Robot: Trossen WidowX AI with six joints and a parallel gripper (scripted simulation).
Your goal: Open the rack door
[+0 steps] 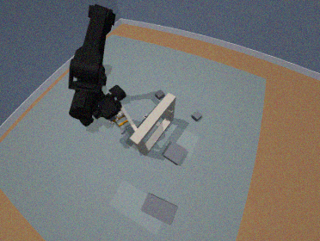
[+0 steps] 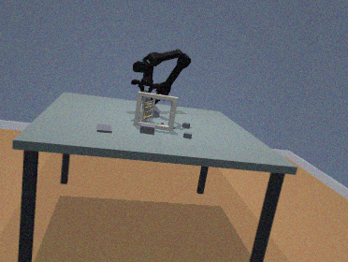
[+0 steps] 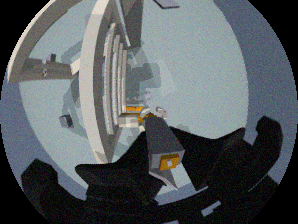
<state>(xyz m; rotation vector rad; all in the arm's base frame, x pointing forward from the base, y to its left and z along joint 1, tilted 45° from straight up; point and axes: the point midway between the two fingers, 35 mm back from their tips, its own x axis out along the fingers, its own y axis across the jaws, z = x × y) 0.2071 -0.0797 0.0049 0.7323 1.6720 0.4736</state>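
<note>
Pale, off-white and slatted, the rack door [image 1: 130, 119] [image 2: 149, 104] [image 3: 90, 85] stands swung well out from its frame [image 1: 153, 119] [image 2: 173, 114] [image 3: 29, 40], at a wide angle on the arm's side. The handle is at the door's outer edge, away from the frame, and mostly hidden; the gripper [image 1: 121, 119] [image 2: 148, 110] [image 3: 156, 132] is clenched on it, orange parts showing close by. How far the handle is turned, I cannot tell. The black arm [image 1: 89, 71] [image 2: 169, 63] reaches down to the door from behind the frame, as the exterior view has it. One small dark cube [image 1: 160, 94] [image 2: 186, 125] sits just beside the frame's end farther from the door, on the arm's side; a second small cube [image 1: 197, 115] [image 2: 187, 136] lies past the frame on the opposite side. A grey block [image 1: 175, 153] [image 2: 147, 130] rests near the frame, also opposite the arm — and a flat grey slab [image 1: 159, 208] [image 2: 104, 127] lies well apart from it. All of these are on the grey-green desk [image 1: 224, 99] [image 2: 224, 140] [image 3: 200, 60].
</note>
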